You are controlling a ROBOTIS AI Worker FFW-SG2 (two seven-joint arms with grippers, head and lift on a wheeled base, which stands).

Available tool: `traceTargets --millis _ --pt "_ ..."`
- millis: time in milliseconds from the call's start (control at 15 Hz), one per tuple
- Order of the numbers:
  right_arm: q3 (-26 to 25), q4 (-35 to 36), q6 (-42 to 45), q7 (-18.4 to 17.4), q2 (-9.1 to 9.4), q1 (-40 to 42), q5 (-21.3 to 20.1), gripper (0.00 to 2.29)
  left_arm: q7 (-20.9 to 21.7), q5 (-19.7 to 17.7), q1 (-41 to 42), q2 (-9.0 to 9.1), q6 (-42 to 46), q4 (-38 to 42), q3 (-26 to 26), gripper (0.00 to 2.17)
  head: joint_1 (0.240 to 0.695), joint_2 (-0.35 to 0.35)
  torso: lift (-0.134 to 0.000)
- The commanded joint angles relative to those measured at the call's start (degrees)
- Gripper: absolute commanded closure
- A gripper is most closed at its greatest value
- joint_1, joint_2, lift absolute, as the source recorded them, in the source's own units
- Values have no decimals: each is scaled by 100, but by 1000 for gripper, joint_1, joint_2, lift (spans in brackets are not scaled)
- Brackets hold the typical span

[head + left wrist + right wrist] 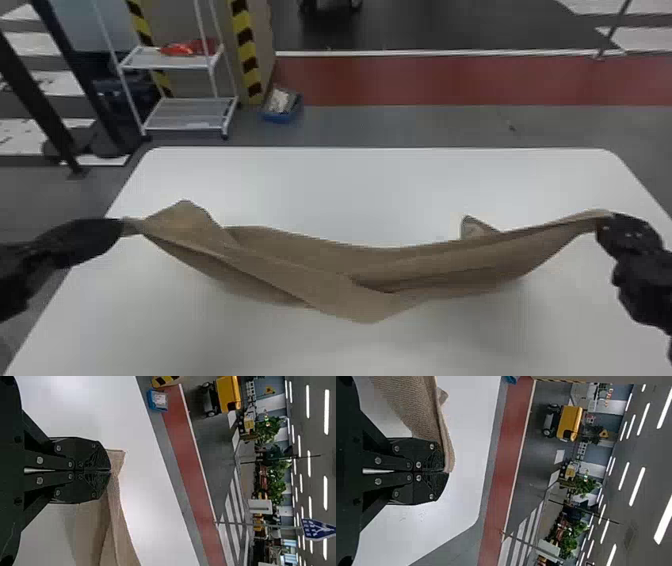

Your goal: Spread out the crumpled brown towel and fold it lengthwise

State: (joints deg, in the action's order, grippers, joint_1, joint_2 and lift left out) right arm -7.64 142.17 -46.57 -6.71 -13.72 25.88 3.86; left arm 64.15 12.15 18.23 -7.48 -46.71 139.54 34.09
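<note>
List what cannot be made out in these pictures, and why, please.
Brown towel, head view: inner layers hidden by its own folds.
Its gripped parts: hidden between the left fingers, left wrist view, and right fingers, right wrist view.
Table, head view: near edge cut off by the bottom edge.
Blue bin, head view: contents too small to identify.

Towel [325,285] over table [375,190], between left pincer [118,227] and right pincer [603,225], cart [185,114] behind left, bin [283,117] beside it

The white table [375,190] has rounded far corners; towel [330,280] contact is unclear.
</note>
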Motion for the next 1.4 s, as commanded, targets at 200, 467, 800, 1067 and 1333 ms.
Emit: traceTargets --millis 200,467,800,1067,1333 --pt "-246 -58 -314 -68 -8 -523 203 1285 -25 -240 -74 -43 -1 -59 423 1339 695 50 -120" --pt "-185 -770 -191 -76 -167 -1287 757 1288 -113 -257 -92 -43 -1 -235 406 1339 695 60 -120" --pt "606 -2545 -226 20 -158 -2685 598 1285 -175 -187 -92 -25 17 -525 239 1339 695 67 -120" --pt "1283 -3389 354 266 -140 -3177 546 1048 -175 -187 -48 19 17 -604 230 1339 695 105 -120" --pt "1810 -3556 390 908 -149 -2904 -316 19 -183 -161 -13 28 35 -630 98 1339 695 170 -120"
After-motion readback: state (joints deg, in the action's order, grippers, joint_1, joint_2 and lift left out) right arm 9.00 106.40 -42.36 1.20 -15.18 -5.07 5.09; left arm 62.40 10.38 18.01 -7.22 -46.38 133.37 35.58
